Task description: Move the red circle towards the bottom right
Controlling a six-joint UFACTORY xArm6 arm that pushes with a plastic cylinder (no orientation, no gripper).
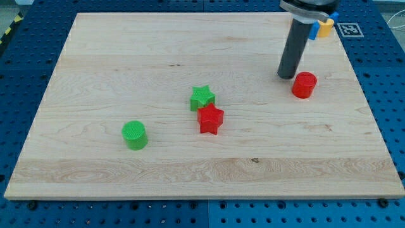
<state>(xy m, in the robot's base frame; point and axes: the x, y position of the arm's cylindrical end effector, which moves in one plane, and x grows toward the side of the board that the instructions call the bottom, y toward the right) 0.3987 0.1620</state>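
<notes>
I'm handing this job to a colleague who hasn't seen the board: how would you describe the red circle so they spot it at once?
Start at the wooden board and go to its right side, just below the dark rod. My tip sits right beside the red circle, on its upper left. It is a short round cylinder standing alone, unlike the red star, which touches the green star mid-board.
</notes>
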